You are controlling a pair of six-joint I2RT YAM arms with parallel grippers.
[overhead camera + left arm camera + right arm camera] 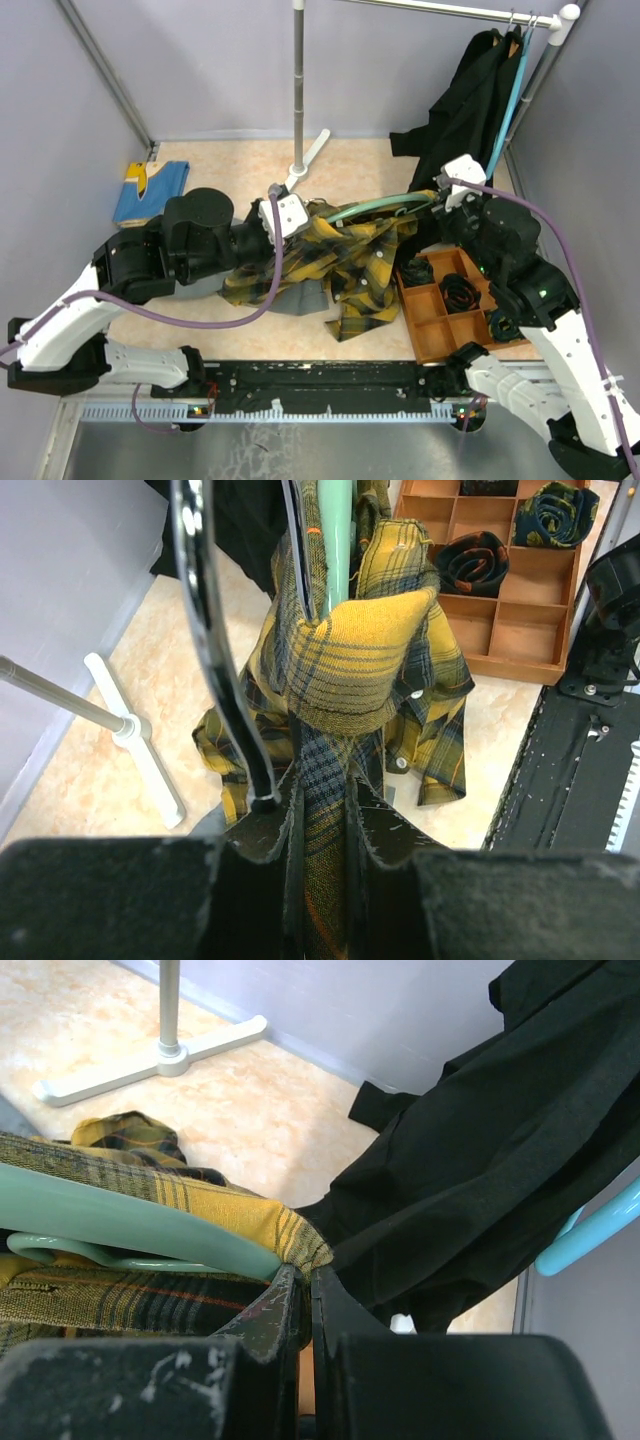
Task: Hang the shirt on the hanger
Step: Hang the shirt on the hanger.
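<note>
From the near edge, two arms lean over the beige surface (240, 165), grey walls around. The left arm (170, 255) stretches right, jaws clenching the plaid shirt (345, 262) mid-surface. The right arm (520, 265) bends left, jaws pinching its hem beside the teal hanger (380, 207), partly inside the shirt.

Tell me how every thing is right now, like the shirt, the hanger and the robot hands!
shirt, partly pulled over the hanger, the rest hanging bunched up.
hanger, roughly level, one end inside the shirt.
left gripper, shut on shirt fabric.
right gripper, shut on the shirt's edge.
black garment, hanging from the rail.
wooden tray, some compartments filled, some bare.
</note>
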